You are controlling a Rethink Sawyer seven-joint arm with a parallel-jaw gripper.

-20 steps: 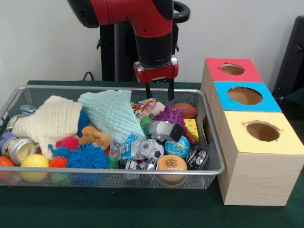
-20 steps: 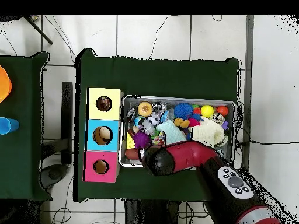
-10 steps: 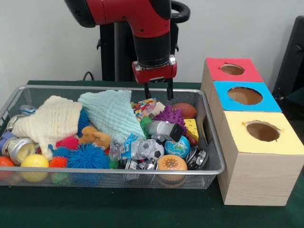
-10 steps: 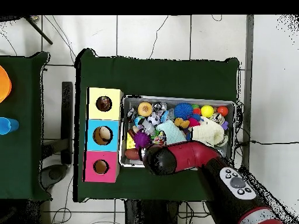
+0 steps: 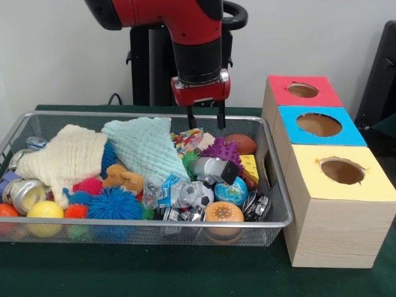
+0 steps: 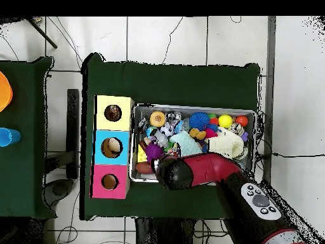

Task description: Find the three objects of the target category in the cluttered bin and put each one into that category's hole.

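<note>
Front view: the biggest thing is the wire bin [image 5: 272, 185], filling the lower left and middle of the frame. It is packed with toys, cloths and cans. To its right stand three boxes in a row, each with a round hole on top: the yellow box [image 5: 365, 185] at the lower right, the blue box [image 5: 291, 120] above it, and the red box [image 5: 281, 83] at the upper right. The red arm [image 5: 198, 43] comes down from the top middle.

The gripper [image 5: 206, 120] hangs over the back of the bin, near the top middle. Its two thin fingers [image 5: 192, 117] are spread apart and hold nothing. The tips are just above a colorful packet [image 5: 187, 139]. A purple spiky ball [image 5: 221, 150] and a brown football [image 5: 242, 143] lie just to the right of it.

The pictures do not say which kind of thing is wanted, so I cannot tell which toy is the target.

To do this step well, I think the gripper should go straight down over one toy only, with a finger on each side, and not catch the green cloth [image 5: 145, 145] close by on the left.
</note>
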